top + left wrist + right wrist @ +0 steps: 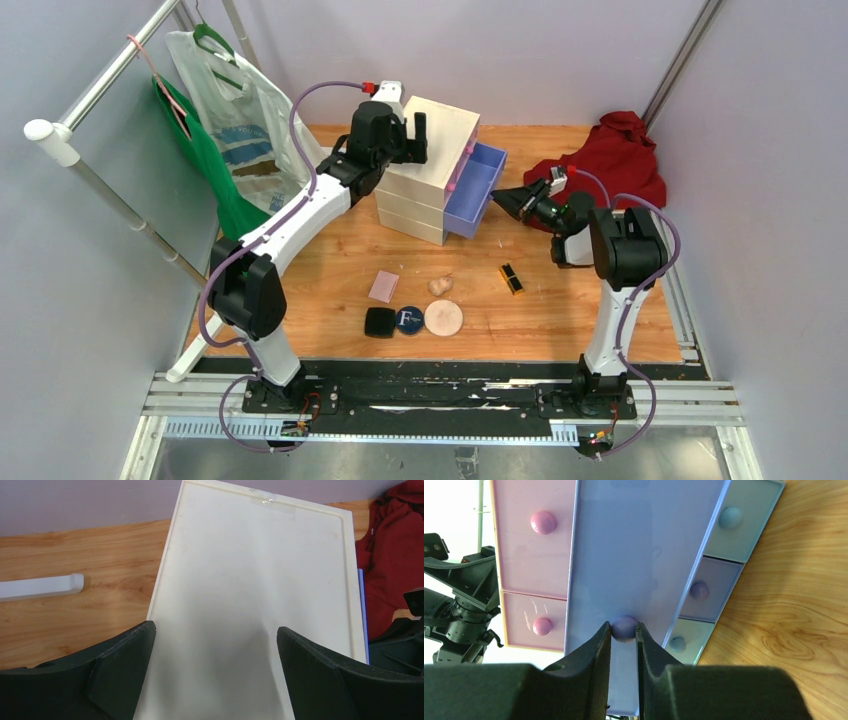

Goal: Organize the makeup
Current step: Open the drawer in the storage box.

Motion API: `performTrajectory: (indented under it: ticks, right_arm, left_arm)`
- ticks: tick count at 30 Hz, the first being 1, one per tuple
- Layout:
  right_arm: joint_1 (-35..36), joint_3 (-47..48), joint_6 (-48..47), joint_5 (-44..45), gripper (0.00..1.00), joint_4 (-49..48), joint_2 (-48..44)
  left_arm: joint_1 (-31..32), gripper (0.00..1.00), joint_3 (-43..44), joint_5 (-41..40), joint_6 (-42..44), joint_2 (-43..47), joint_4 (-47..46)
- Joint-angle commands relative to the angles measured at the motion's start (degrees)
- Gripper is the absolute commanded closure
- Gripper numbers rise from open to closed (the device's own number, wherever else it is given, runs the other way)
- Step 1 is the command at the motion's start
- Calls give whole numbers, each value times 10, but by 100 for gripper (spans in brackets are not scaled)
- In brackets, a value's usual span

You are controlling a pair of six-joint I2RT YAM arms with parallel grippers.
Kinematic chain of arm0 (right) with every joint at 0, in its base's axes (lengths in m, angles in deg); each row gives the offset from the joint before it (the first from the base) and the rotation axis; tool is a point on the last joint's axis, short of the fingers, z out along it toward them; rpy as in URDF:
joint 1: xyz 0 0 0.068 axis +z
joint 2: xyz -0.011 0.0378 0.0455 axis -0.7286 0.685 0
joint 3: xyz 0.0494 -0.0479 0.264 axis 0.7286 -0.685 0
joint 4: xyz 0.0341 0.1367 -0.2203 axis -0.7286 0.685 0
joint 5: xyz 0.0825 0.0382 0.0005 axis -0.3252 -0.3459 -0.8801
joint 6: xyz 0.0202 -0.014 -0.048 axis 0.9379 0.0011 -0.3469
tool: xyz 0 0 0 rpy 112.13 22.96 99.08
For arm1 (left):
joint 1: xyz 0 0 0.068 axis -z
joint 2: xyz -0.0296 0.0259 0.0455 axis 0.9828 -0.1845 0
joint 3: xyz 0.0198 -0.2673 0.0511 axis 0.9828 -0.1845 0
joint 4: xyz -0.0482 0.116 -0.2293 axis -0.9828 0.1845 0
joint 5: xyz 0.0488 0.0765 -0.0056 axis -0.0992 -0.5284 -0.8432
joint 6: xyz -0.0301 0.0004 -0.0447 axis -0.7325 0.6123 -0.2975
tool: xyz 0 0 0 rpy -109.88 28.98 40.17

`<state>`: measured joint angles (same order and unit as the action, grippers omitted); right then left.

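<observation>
Your right gripper (624, 630) is clamped on the purple knob (624, 628) of the purple drawer (478, 190). The drawer stands pulled out of the cream chest (440, 130) toward the table's (600, 330) right edge, and nothing shows inside it. Your left gripper (214, 628) hangs over the chest's top with its jaws spread wide and holding nothing; you cannot tell whether it touches the lid. The makeup lies well apart from both grippers, toward the near edge and between the two arm bases. The black-gold lipstick (512, 279) is nearest your right arm, with its long axis running roughly from far to near. To its left are the beige sponge (439, 286) and pink square (383, 286). Nearer the edge sit the black square compact (379, 322), navy compact (408, 320) and beige puff (443, 318), side by side in a row. The coming move likely turns on this: every piece sits on the near side of the open drawer, so the right arm must let go of the knob and swing back toward you. The table between looks free. The red cloth (610, 160) in the far right corner lies behind that path.
</observation>
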<state>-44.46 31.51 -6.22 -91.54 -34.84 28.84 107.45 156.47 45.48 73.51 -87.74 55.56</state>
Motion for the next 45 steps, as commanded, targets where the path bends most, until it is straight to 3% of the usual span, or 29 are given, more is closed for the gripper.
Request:
performTrajectory:
  ticks: [1, 14, 19, 24, 32, 35, 40, 45]
  right_arm:
    - [-28, -24, -13, -15, 99, -35, -14]
    - [-51, -47, -5, -33, 99, -63, -26]
    - [-51, -46, -6, -37, 74, -59, -34]
    - [-51, -47, -31, -36, 65, -25, -57]
    - [-42, -26, -185, -15, 61, 243, -189]
    - [-27, -1, -298, 19, 60, 402, -250]
    - [50, 138, -535, 229, 52, 818, -346]
    - [107, 254, -588, 335, 47, 967, -355]
  left_arm:
    - [-13, 2, -20, -3, -16, -36, 89]
    - [-13, 2, -20, -1, -19, -45, 87]
    - [-13, 2, -19, 0, -19, -44, 87]
    - [-13, 2, -19, 2, -20, -43, 88]
    - [-13, 2, -25, 4, -21, -36, 86]
    - [-13, 2, -26, 7, -20, -34, 87]
    - [-13, 2, -35, 13, -25, -26, 84]
    - [-13, 2, -44, 21, -30, -18, 78]
